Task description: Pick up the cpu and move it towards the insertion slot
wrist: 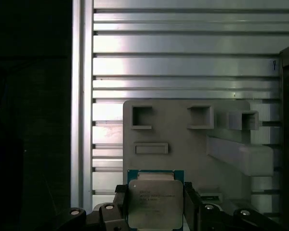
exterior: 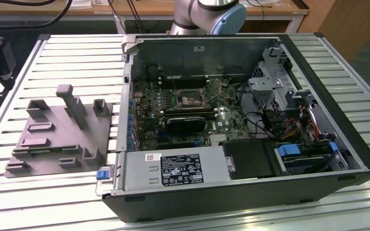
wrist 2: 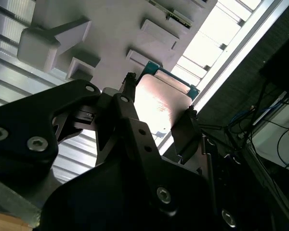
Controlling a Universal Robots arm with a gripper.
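Since the slatted metal table (exterior: 44, 202) carries both the open computer case (exterior: 236, 204) and the grey fixture plate (exterior: 56, 139), the move turns on the way between those two. The plate lies to the exterior view's left of the case, just beside its side wall. The insertion slot (exterior: 190, 100) sits on the motherboard (exterior: 151, 103) inside the case. From the plate, the slot therefore lies toward the exterior view's right, beyond that wall and down in the case.

The case wall has to be cleared on that path, and the plate's own upright posts (exterior: 69, 103) stand between much of the plate and the wall. Inside the case, the labelled power supply box (exterior: 172, 168) and the long black card (exterior: 185, 122) lie near the slot, the card just beside it.

In both wrist views the gripper (wrist: 155, 207) (wrist 2: 156, 113) hangs over the fixture plate, closed on the cpu (wrist: 155, 190) (wrist 2: 164, 96). Its fingers (wrist: 191, 204) press two opposite edges, and the silver top faces the cameras. The chip is square, so it has no long axis to speak of. It is lifted well clear of the plate.
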